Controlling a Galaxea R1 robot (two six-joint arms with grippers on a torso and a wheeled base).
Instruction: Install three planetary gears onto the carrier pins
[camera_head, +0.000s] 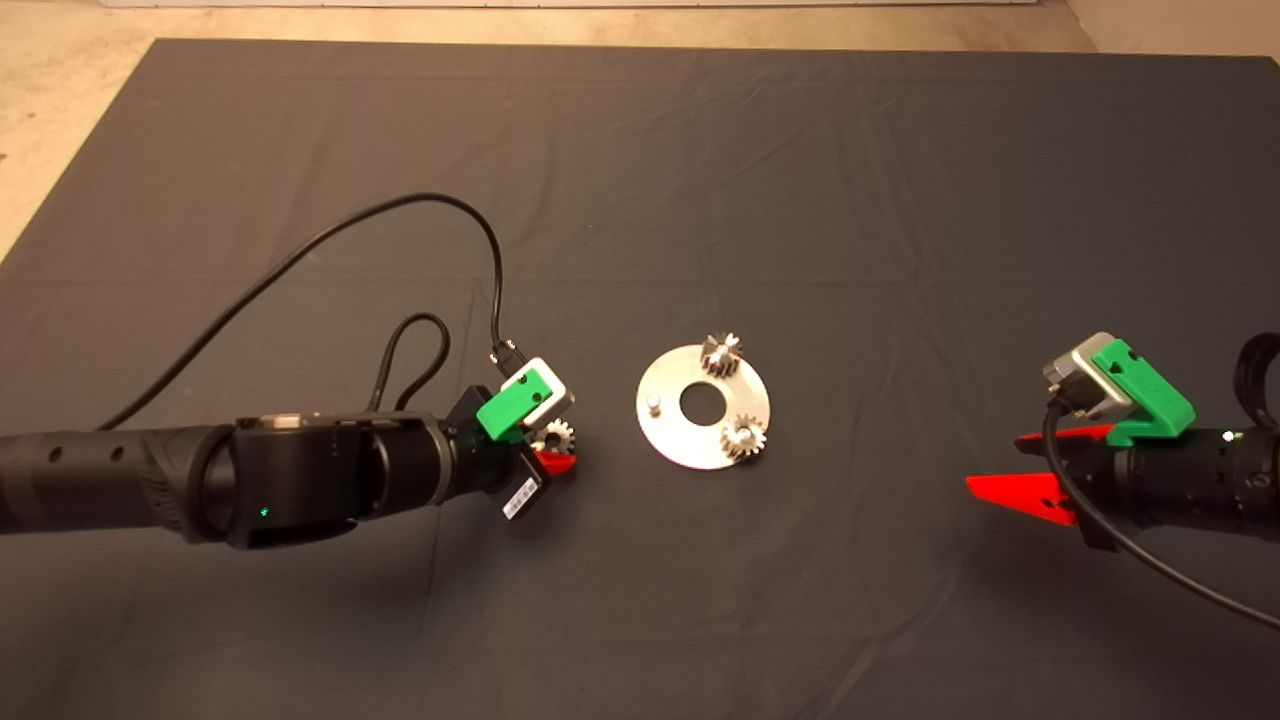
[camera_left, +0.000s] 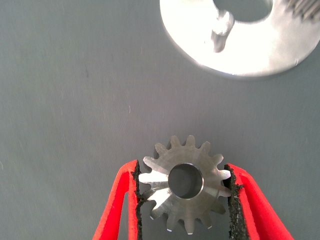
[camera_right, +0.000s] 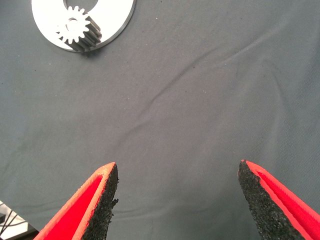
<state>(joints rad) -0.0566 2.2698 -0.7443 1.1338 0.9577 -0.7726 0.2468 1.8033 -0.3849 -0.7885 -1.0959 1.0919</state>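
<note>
One silvery gear (camera_left: 186, 190) pinched between our left gripper (camera_left: 185, 200) pads, above mat (camera_head: 300, 150) just left of disc (camera_head: 672, 440). Two gears (camera_head: 720, 354) (camera_head: 745, 437) seated on disc pins; third pin (camera_head: 653, 404) bare. We see right gripper (camera_right: 177, 200) wide apart, holding nothing, well right of disc.

Even soft light, disc (camera_left: 240, 50) glare, faint shadows

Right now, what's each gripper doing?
Left gripper: closed on a gear, beside the disc.
Right gripper: open, empty, over the mat.
</note>
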